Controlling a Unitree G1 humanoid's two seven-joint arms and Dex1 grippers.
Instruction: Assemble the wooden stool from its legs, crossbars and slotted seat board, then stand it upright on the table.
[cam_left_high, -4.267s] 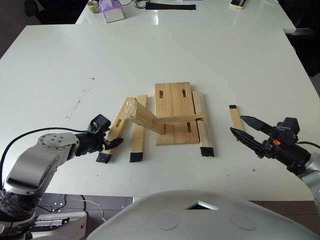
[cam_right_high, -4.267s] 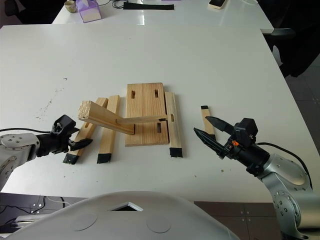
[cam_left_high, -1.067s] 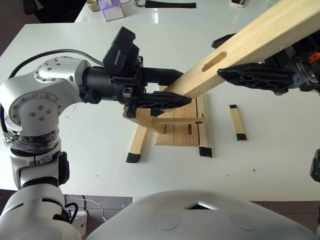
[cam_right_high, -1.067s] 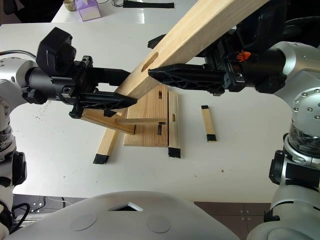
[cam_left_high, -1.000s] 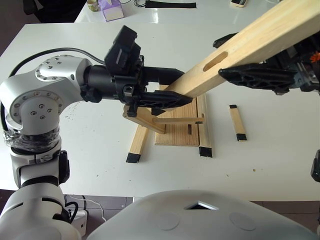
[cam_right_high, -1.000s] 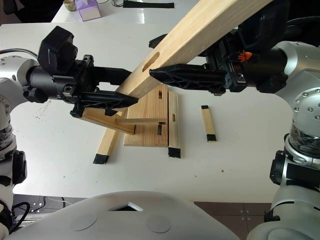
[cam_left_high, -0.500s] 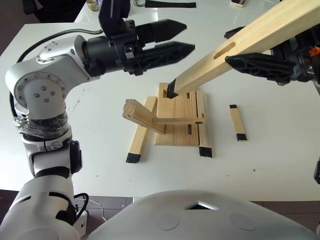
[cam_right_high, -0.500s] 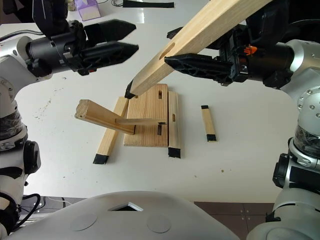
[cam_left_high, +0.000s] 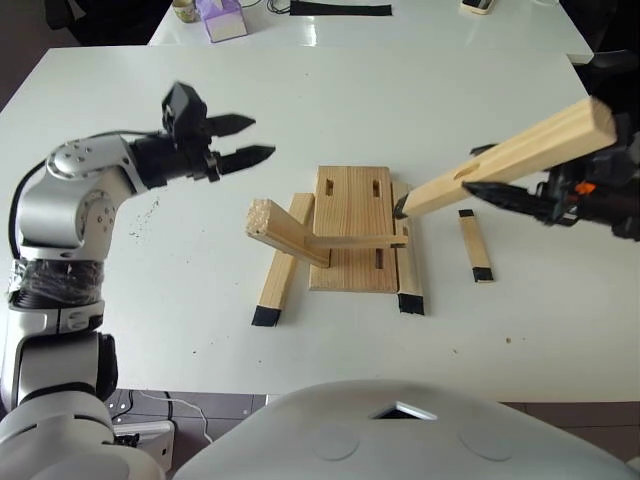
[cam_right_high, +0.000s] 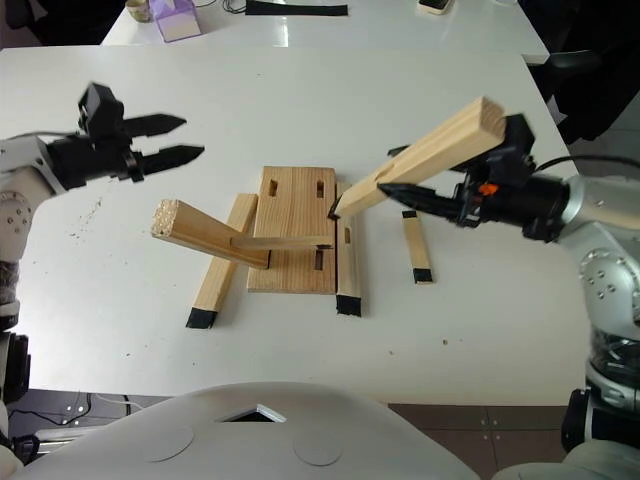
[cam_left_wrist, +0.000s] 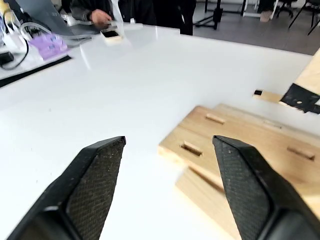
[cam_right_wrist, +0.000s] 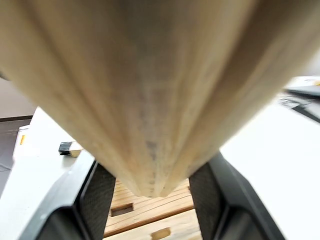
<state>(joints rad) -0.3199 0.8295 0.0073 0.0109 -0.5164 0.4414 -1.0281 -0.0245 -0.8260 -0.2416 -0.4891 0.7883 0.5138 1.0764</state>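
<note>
Withdrawn from the slotted leg (cam_left_high: 525, 150), the left gripper (cam_left_high: 257, 137) was moved back to the upper left of the frame. It was held there above the white table (cam_left_high: 420, 90) with its two fingers spread apart and nothing between them. A moment before, the same leg was clamped by both grippers high over the middle. Now it was carried by the right gripper (cam_right_high: 386, 168) alone, whose fingers were closed on its sides near the slot. The leg was also brought lower and toward the right of the frame, tilted, with its black-capped end close over the right edge of the seat board (cam_left_high: 345, 195). Whether that end touched anything could not be told.

The seat board was left flat in the centre, with the half-built piece lying across it: a tilted leg (cam_left_high: 283, 230) joined to a crossbar (cam_left_high: 360, 240). One flat leg (cam_left_high: 275, 280) was left at the board's left side, another flat leg (cam_left_high: 408, 270) at its right side, and a short crossbar (cam_left_high: 473, 245) further right.

The handover was judged to be finished, so the held leg could probably be fitted next onto the free end of the crossbar. The stool was judged to be far from complete.
</note>
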